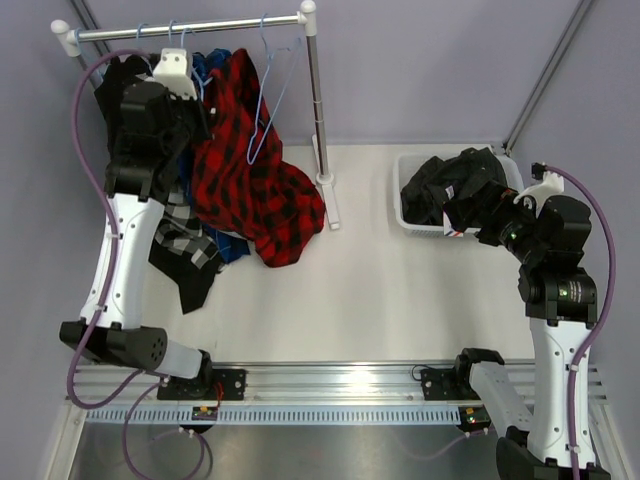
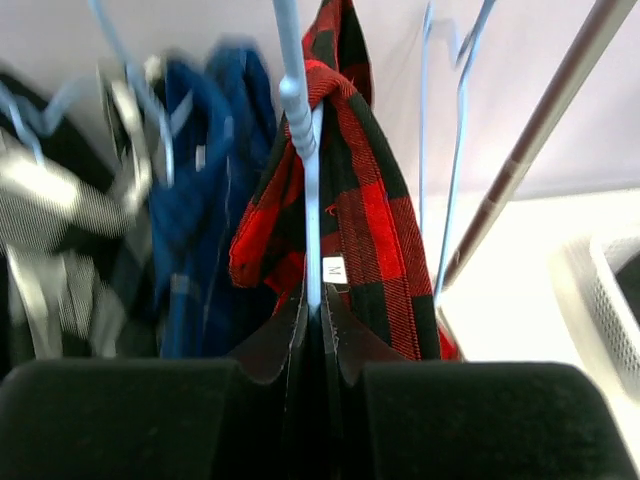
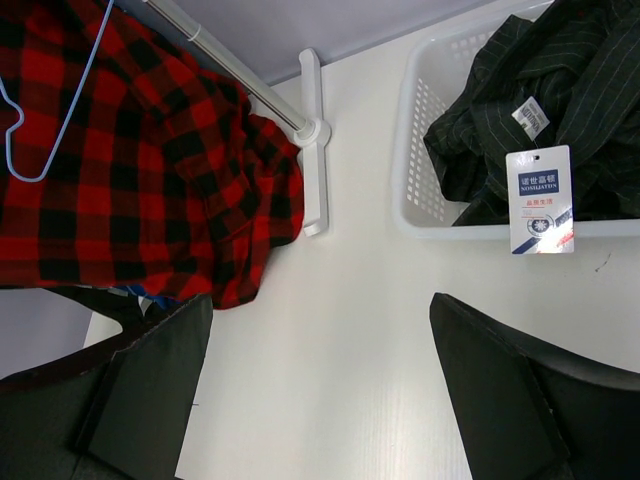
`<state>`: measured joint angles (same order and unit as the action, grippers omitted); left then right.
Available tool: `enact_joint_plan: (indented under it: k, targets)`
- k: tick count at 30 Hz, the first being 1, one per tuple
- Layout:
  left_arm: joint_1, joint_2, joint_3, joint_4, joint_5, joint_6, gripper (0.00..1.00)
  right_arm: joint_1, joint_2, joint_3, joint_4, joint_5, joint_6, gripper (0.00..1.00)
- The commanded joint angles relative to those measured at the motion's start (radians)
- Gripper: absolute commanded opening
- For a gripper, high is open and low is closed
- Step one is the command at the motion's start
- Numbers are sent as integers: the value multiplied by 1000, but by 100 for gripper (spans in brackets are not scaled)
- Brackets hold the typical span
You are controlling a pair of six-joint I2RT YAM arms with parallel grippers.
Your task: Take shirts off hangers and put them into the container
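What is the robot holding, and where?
The left gripper pinches the light-blue hanger by its thin wire, beside the red plaid shirt. The right gripper is open and empty.

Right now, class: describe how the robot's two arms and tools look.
The left arm and right arm have white links between black joints, each trailed by a looping purple cable. White mounts sit at the wrists. The left tool and right tool have broad, flat black fingers.

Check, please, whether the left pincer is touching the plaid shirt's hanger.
Touching. The left wrist view shows the left pincer shut on the hanger, its wire clamped between the tips.
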<state>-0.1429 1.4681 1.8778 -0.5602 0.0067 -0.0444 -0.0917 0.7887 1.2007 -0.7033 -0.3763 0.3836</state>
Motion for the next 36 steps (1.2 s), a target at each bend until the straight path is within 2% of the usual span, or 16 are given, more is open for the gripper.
enact_joint_plan:
  k: [1,8,11,15,18,22,28,32,36]
  targets:
    - [5,-128,-144,39,-45,-55,0,7,9,-6,19,-39,-22,99]
    - [3,-339,-328,-101,-19,-72,0,63,56,3,16,-23,-38,99]
    - [3,-420,-433,-165,35,-75,0,84,84,19,14,-18,-41,99]
    - [3,-477,-566,-260,94,-71,0,86,130,45,19,-33,-32,99]
    - [2,-538,-647,-267,107,-58,0,86,144,57,24,-49,-37,100]
    - [-6,-581,-686,-286,107,-35,0,119,155,62,28,-44,-52,100]
    - [-40,-653,-733,-296,200,12,0,136,170,92,19,-21,-72,99]
    - [-122,-681,-735,-297,294,64,0,150,172,102,44,-30,-72,99]
    - [-223,-654,-723,-316,315,81,0,170,184,126,47,-30,-94,99]
